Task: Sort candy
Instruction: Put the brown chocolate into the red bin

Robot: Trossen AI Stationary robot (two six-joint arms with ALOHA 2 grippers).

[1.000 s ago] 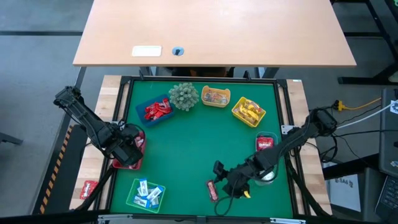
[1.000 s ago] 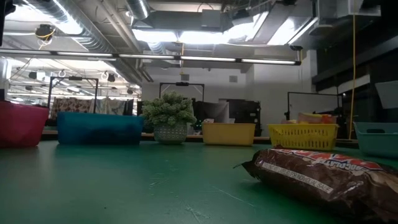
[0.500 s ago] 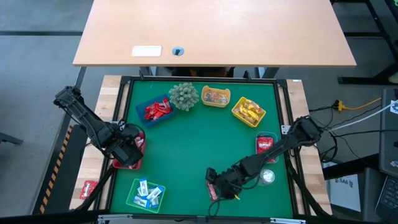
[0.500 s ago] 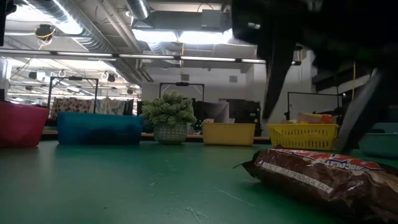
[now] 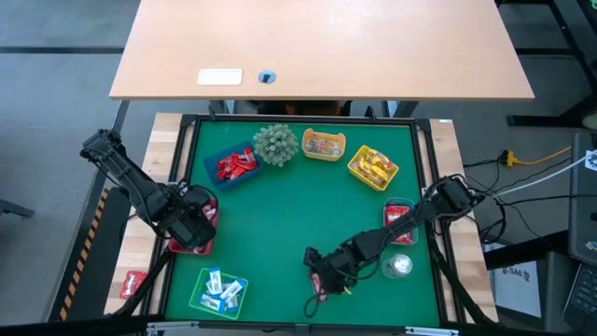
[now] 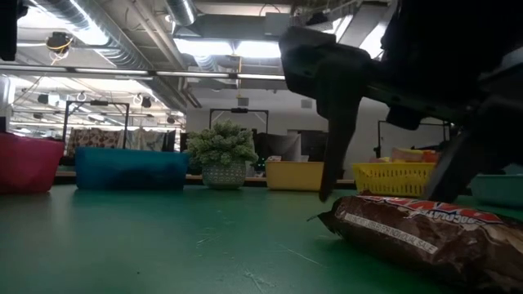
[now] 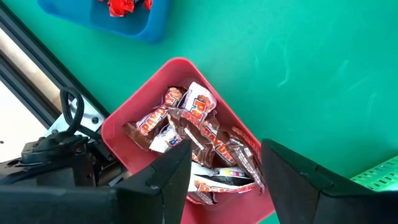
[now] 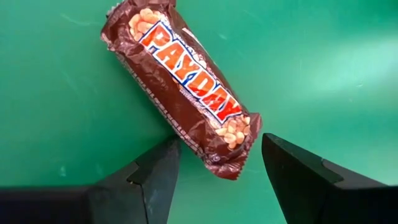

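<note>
A brown candy bar with red lettering (image 8: 186,90) lies flat on the green mat near the table's near edge (image 5: 320,286). My right gripper (image 8: 221,140) is open just above it, pointing steeply down. Its two fingers stand on either side of one end of the bar (image 6: 409,231) without touching it. My left gripper (image 7: 224,162) hangs open over the red tray (image 7: 124,124) at the table's left, which holds several brown-wrapped candies (image 7: 196,134). Nothing is between its fingers.
Along the far side stand a blue tray with red candies (image 5: 233,165), a spiky plant ball (image 5: 276,144), a yellow tray (image 5: 323,145) and a yellow basket (image 5: 373,167). A green tray (image 5: 219,291) is near left, and a small tray (image 5: 399,215) at right. The mat's middle is bare.
My right gripper has come down and a little toward the table's left. It has dropped into the low view and now stands astride the candy bar's end. It has stayed open, and the bar has not moved.
</note>
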